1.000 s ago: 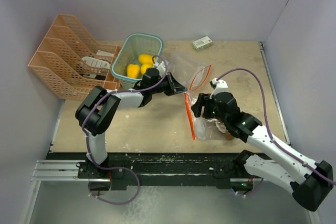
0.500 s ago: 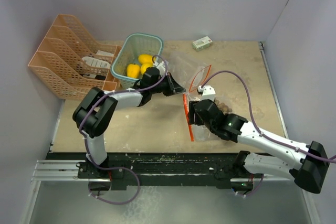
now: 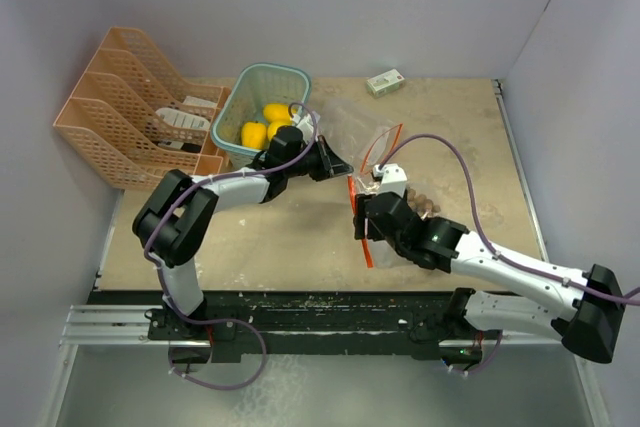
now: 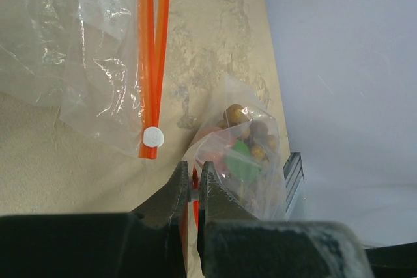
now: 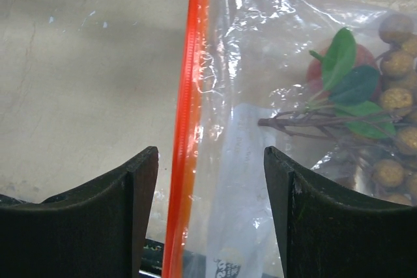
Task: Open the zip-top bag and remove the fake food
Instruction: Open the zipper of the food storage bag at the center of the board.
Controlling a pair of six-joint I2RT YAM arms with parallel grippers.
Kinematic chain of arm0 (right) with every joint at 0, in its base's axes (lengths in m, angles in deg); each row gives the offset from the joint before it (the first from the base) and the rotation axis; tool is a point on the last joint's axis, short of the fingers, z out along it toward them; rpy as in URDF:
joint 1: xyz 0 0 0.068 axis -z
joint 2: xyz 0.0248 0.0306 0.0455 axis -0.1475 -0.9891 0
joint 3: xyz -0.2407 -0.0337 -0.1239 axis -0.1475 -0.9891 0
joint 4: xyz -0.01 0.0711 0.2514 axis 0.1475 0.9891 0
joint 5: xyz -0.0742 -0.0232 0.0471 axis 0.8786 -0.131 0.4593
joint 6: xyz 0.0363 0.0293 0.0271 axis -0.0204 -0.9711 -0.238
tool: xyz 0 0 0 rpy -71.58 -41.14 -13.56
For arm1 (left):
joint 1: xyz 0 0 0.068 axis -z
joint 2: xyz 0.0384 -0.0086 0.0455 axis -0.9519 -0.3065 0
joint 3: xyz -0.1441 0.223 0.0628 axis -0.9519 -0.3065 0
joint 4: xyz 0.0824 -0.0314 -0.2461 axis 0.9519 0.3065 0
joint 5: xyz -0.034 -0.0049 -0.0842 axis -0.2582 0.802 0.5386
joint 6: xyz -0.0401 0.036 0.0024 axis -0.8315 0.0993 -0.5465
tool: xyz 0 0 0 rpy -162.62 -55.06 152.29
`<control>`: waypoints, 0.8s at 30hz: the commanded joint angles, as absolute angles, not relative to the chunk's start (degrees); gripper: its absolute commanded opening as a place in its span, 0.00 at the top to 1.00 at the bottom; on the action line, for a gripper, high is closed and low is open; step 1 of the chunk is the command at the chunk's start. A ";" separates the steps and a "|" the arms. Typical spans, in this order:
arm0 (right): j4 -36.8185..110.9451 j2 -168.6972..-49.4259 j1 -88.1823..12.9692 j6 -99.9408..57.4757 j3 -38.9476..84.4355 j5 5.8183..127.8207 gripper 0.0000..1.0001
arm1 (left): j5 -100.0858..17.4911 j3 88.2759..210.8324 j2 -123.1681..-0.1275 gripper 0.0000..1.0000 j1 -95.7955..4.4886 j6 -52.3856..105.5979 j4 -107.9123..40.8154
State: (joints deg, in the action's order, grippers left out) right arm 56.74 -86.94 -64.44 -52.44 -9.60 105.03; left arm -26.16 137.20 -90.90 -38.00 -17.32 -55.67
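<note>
Nearest you, your right pincer point(image 5: 208, 161) stood spread, its two fingers on either side of the orange zip strip point(image 5: 189, 96) of the zip-top bag point(image 5: 241, 43) and apart from it. The bag lay on the tabletop point(image 3: 280, 237), right of centre, with its zip edge toward the left. Inside it, to the right of that pincer, sat a brownish grape cluster point(image 5: 397, 135) with green leaves point(image 5: 345, 63) and a red piece point(image 5: 319, 69) behind the leaves; the plastic was bunched around them.

Farther in and to the left, your left pincer point(image 4: 194, 168) was pressed together, with a thin sliver of the orange strip caught between its fingers, so it was pinching the bag's edge. Beyond its tips the clear plastic spread out over the tabletop.

Past that arm, a teal basket point(image 3: 232, 107) held three yellow fruits point(image 3: 254, 133), outside the bag. An orange file rack point(image 3: 110, 107) stood just left of the basket. A small white-green box point(image 3: 385, 81) lay at the far edge, well apart from the bag.
</note>
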 commanded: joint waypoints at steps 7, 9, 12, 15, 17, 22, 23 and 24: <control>57.10 -88.79 -67.18 -54.66 -7.40 109.06 0.31 | -27.19 138.81 -87.43 1.00 -37.88 -15.22 -55.39; 57.97 -89.09 -67.19 -54.84 -7.45 109.62 0.31 | -27.23 138.81 -87.32 1.00 -37.88 -15.25 -55.41; 59.13 -89.58 -67.26 -55.06 -7.60 110.20 0.31 | -27.15 138.81 -87.14 1.00 -37.94 -15.38 -55.40; 60.01 -89.79 -67.28 -55.16 -7.75 110.53 0.31 | -27.15 138.74 -86.72 1.00 -37.88 -15.39 -55.41; 60.51 -89.88 -67.28 -55.11 -7.72 110.58 0.31 | -27.15 138.85 -86.65 1.00 -37.88 -15.43 -55.35; 61.04 -89.92 -67.28 -55.11 -7.77 110.80 0.31 | -27.06 138.79 -86.49 1.00 -37.88 -15.37 -55.10; 61.56 -90.13 -67.28 -55.30 -7.73 111.10 0.31 | -27.06 138.75 -86.38 1.00 -37.89 -15.40 -55.09; 62.04 -90.24 -67.28 -55.62 -7.72 111.45 0.31 | -27.06 138.61 -86.28 1.00 -37.94 -15.39 -55.04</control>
